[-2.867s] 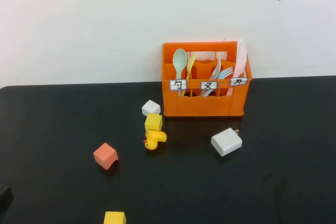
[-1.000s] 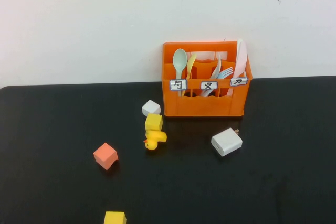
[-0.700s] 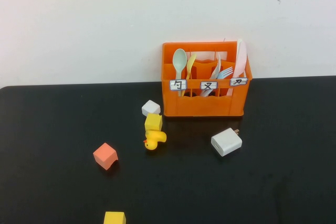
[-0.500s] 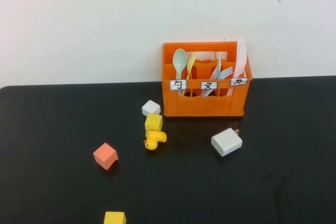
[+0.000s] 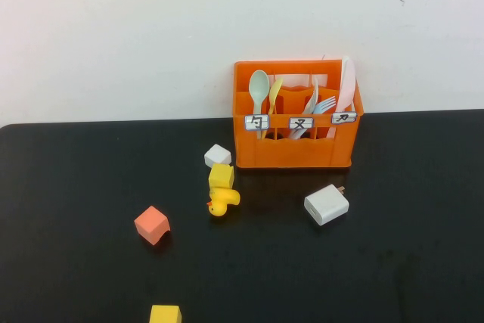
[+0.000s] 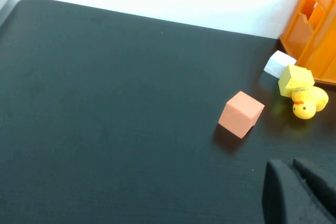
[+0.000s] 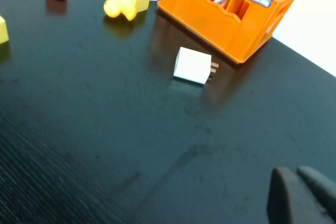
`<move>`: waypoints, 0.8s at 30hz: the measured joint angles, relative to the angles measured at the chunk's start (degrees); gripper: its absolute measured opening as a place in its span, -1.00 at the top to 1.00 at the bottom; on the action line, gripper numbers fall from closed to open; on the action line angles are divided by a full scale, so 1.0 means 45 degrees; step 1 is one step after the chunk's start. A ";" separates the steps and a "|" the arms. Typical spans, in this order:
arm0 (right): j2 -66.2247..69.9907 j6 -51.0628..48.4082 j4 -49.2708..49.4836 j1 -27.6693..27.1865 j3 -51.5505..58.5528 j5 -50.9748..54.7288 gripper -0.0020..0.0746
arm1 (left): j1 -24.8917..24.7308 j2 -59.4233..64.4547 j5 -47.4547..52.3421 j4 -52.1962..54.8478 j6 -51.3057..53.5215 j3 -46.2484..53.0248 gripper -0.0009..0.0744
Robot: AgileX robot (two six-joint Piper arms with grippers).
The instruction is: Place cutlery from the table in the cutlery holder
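Observation:
The orange cutlery holder (image 5: pixel 296 141) stands at the back of the black table, against the white wall. It holds a pale green spoon (image 5: pixel 259 85), a yellow spoon, forks (image 5: pixel 324 105) and a pink knife (image 5: pixel 346 81). It also shows in the right wrist view (image 7: pixel 220 17) and partly in the left wrist view (image 6: pixel 315 30). No loose cutlery shows on the table. My left gripper (image 6: pixel 291 169) is shut and empty, over the table's near left. My right gripper (image 7: pixel 296 174) is shut and empty, over the near right. Neither gripper shows in the high view.
A white charger plug (image 5: pixel 327 204) lies in front of the holder. A yellow duck (image 5: pixel 222 203), a yellow block (image 5: pixel 221 175) and a white block (image 5: pixel 217 156) sit left of the holder. A salmon cube (image 5: pixel 152 224) and a yellow cube (image 5: pixel 165 314) lie nearer.
A dark part of the left arm at the high view's lower left edge has gone out of view. Nothing on the table has moved.

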 joint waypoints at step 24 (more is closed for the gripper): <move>-0.0680 -0.0850 -0.0500 -0.4125 0.2872 -0.4080 0.95 | 0.0019 0.0000 0.0000 0.0000 0.0000 0.0000 0.98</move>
